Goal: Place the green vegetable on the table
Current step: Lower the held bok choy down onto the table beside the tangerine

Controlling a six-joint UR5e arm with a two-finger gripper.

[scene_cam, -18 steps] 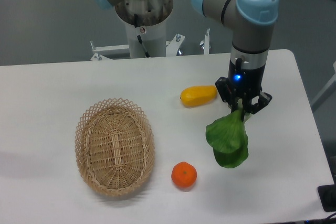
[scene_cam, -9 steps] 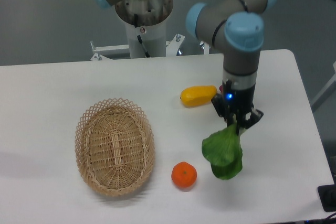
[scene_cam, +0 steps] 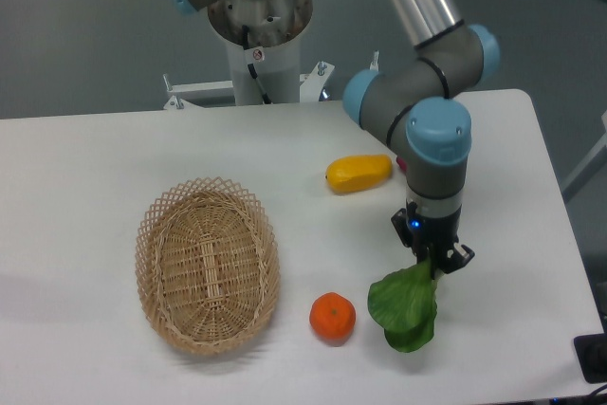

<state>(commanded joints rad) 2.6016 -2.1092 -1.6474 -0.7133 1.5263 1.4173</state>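
My two-finger gripper (scene_cam: 432,260), clenched on the leafy dark green vegetable (scene_cam: 405,308), has sunk lower (leaves now nearly brushing the flat white table (scene_cam: 85,158)), at three o'clock from the orange (scene_cam: 332,317).

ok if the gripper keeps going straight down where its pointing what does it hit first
The gripper points down, shut on the green vegetable. Going on, the vegetable's leaves would likely meet the white table first; how much height is left is unclear from this view.

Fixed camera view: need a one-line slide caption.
UR5e pincer grips the green vegetable by its stalk, low over the white table, right of the orange.
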